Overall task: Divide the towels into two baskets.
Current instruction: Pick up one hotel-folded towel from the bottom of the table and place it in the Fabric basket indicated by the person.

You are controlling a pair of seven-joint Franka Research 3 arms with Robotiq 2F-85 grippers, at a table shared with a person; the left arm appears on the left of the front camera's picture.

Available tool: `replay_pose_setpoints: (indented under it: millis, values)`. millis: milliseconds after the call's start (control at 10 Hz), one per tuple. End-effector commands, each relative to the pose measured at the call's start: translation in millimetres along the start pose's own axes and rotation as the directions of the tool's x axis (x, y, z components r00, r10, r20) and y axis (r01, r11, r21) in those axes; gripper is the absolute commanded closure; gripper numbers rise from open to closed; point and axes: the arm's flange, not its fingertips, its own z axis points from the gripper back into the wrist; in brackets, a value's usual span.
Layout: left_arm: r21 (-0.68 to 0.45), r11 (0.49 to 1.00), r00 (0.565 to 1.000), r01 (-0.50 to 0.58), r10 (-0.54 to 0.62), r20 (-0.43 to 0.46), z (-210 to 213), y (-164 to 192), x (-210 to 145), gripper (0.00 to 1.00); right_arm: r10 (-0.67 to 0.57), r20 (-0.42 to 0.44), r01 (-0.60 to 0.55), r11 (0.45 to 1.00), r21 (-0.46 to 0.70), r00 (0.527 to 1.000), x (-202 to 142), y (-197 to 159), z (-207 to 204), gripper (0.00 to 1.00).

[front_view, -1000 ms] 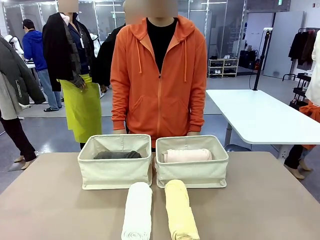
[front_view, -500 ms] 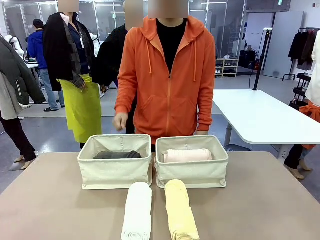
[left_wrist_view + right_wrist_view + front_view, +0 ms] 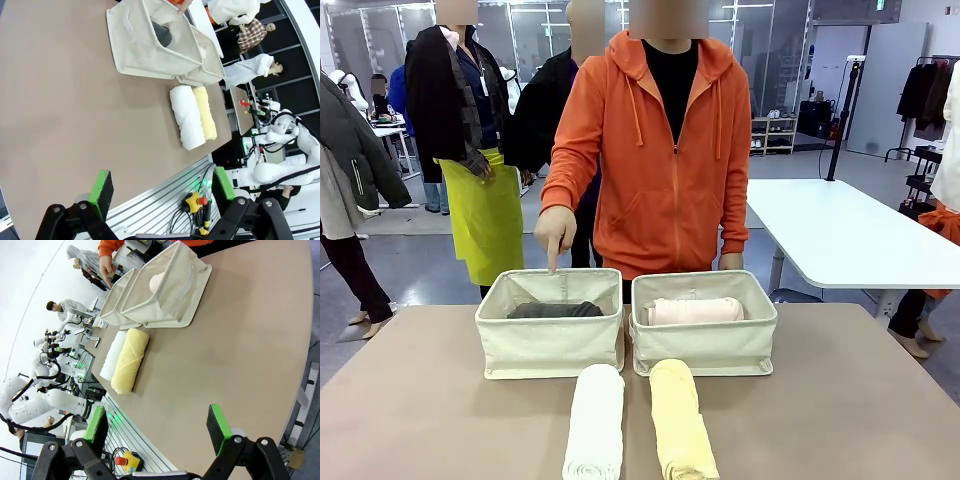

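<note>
On the brown desk [image 3: 420,400], the nine-o'clock cream canvas basket [image 3: 550,347] holds a dark grey rolled terry towel [image 3: 555,310], and the three-o'clock cream canvas basket [image 3: 705,352] a pale pink rolled towel [image 3: 695,311]. At their six o'clock lie a white rolled towel [image 3: 593,420] and a pale yellow rolled towel [image 3: 680,420]. A person's hand [image 3: 556,230] points down over the nine-o'clock basket. The left end effector [image 3: 161,186] and right end effector [image 3: 157,424] gape wide, empty.

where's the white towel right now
In the front view the white towel lies on the table near the robot's edge, just left of the pale yellow towel and in front of the left basket.
</note>
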Motion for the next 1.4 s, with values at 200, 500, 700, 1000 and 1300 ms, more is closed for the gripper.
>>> replay_pose_setpoints:
  millis: [200,500,700,1000,1300]
  values:
    - [-0.025,0.999,0.999,-0.019,0.018,-0.049,-1,-5,2,0.00,-0.019,-0.009,0.019,1.000,-0.002,1.000,-1,5,1,0.00]
    - [0.072,0.996,0.971,-0.059,0.074,-0.228,-101,-61,9,0.00,-0.019,-0.009,0.019,1.000,-0.002,1.000,-1,5,1,0.00]
    - [0.119,0.991,0.941,-0.063,0.099,-0.323,-153,-102,7,0.00,-0.019,-0.009,0.019,1.000,-0.002,1.000,-1,5,1,0.00]
    - [0.179,0.984,0.919,-0.016,0.085,-0.385,-231,-147,-13,0.00,-0.019,-0.009,0.019,1.000,-0.002,1.000,-1,5,1,0.00]
    - [0.237,0.971,0.913,0.021,0.078,-0.400,-302,-166,-32,0.00,-0.019,-0.009,0.019,1.000,-0.002,1.000,-1,5,1,0.00]
